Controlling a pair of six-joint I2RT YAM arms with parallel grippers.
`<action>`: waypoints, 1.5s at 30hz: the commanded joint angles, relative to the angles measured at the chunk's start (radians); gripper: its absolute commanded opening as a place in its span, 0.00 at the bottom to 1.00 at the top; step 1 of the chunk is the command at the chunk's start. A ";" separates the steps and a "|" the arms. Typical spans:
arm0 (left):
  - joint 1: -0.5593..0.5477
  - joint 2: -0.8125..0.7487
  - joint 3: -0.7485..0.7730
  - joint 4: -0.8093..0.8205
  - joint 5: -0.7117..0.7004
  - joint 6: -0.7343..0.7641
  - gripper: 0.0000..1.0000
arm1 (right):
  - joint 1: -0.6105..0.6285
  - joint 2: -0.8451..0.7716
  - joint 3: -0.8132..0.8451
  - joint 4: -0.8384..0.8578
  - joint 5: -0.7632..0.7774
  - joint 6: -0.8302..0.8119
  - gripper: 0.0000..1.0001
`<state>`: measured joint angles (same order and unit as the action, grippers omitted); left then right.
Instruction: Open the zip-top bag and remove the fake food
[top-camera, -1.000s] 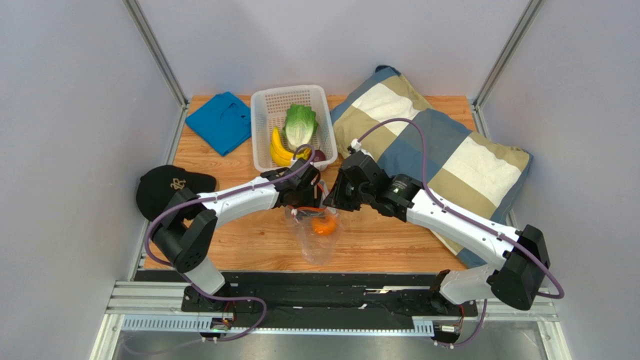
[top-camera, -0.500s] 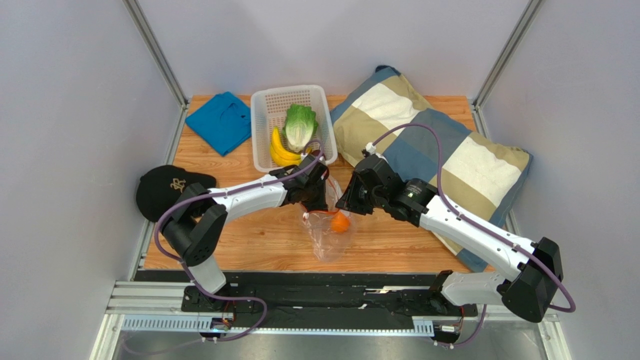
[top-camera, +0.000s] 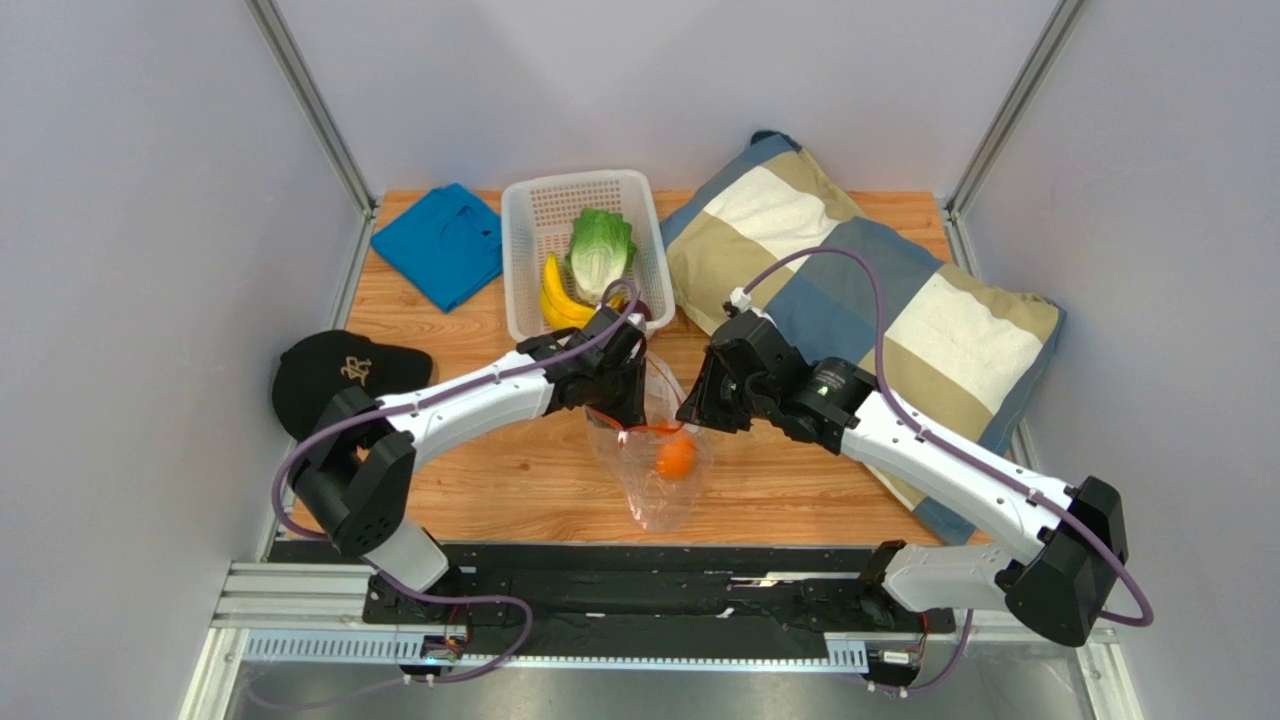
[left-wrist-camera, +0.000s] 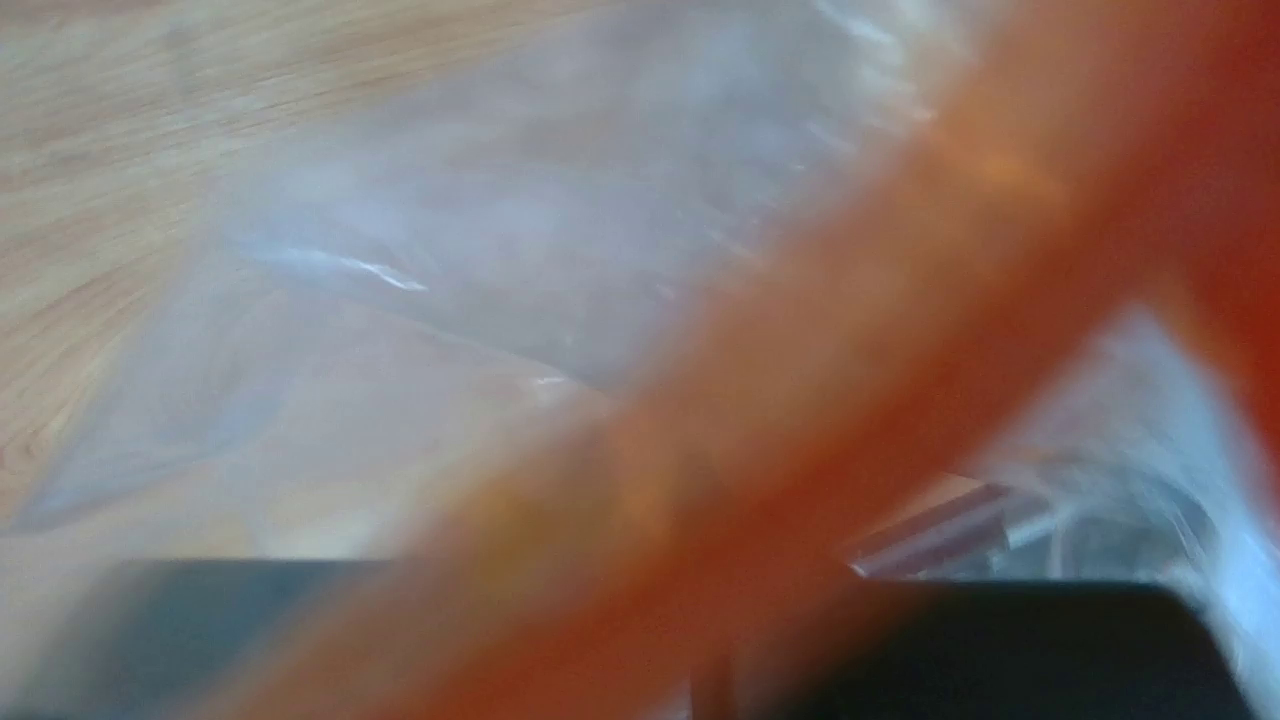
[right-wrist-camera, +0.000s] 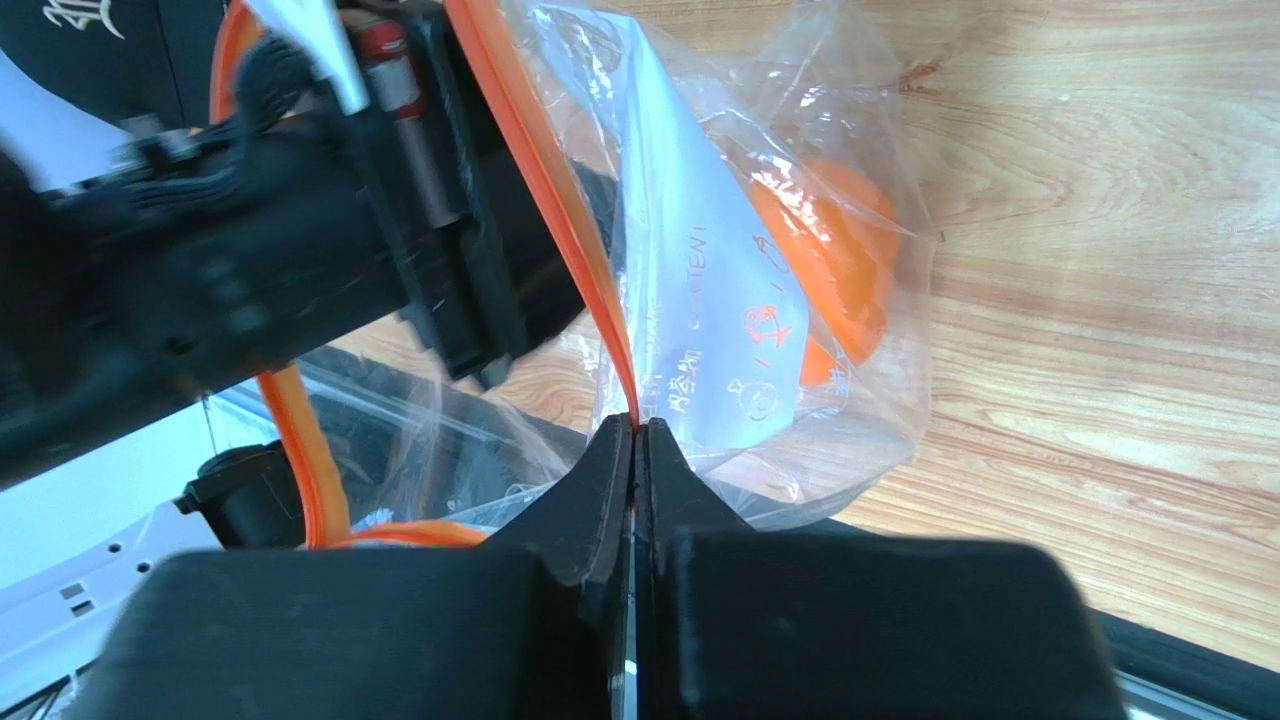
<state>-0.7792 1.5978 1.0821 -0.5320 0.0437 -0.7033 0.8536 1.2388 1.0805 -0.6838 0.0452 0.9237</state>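
Zip-top bag (top-camera: 657, 477), mid-tabletop (top-camera: 511, 480) between the arms, held the orange (top-camera: 675, 459). The right end effector (right-wrist-camera: 634, 435) was clamped tight on its rim; the left end effector's (top-camera: 624, 405) grip couldn't be told. Banana (top-camera: 559, 297) and lettuce (top-camera: 600, 249) lay in the white basket (top-camera: 526, 210).

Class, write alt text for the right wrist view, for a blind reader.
The right gripper, shut, pinches the zip-top bag at its orange-red zip strip. An orange sits inside the clear bag, above a wooden table.
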 joint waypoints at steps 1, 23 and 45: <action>-0.008 -0.082 0.009 0.044 0.213 0.064 0.41 | -0.007 -0.038 0.025 -0.020 0.019 -0.034 0.00; -0.126 0.091 0.081 0.039 0.127 0.007 0.72 | -0.018 -0.064 0.006 -0.023 0.005 -0.011 0.00; -0.143 0.110 0.186 -0.077 0.093 0.054 0.10 | -0.039 -0.082 -0.014 -0.049 0.028 -0.031 0.00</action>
<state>-0.9169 1.7676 1.1995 -0.5159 0.1726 -0.7059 0.8242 1.1908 1.0763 -0.7284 0.0505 0.9108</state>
